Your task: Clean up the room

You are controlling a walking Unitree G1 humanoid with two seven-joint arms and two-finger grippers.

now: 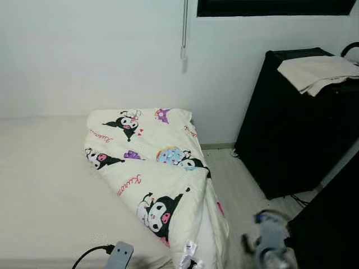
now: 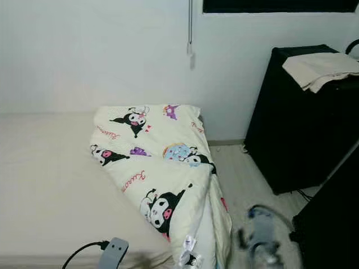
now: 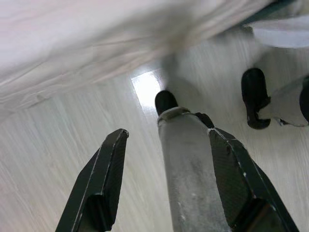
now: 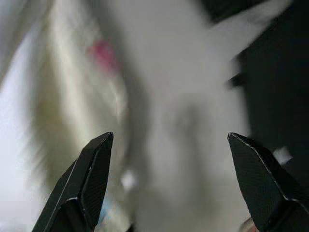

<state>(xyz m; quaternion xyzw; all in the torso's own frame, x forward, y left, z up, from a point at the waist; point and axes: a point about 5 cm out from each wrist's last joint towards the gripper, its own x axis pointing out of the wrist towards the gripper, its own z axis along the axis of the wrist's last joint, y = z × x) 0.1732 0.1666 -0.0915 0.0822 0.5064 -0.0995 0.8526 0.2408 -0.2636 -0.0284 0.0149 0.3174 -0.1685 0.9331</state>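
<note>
Patterned quilt (image 1: pixel 160 179) bunched on bed (image 1: pixel 45 185), centre to 5 o'clock; left gripper (image 3: pixel 166 186) and right gripper (image 4: pixel 169 183) spread, empty; blurred motion, right arm swinging, risks snagging the overhanging edge.

The only writing is on the cartoon-printed quilt (image 1: pixel 160 174) folded on the bed (image 1: pixel 45 185). Slanting pink cursive script sits among the printed black-eared cartoon characters: one word near the quilt's middle fold (image 1: pixel 129 185), another by its upper left edge (image 1: pixel 100 136), and a third by its upper right edge (image 1: pixel 189 131). Each seems to begin with a looping capital, perhaps a "K", but the letters are too small and soft to read with any certainty. A small white tag (image 2: pixel 188 245) hangs at the quilt's near corner; whatever is printed on it cannot be read.
</note>
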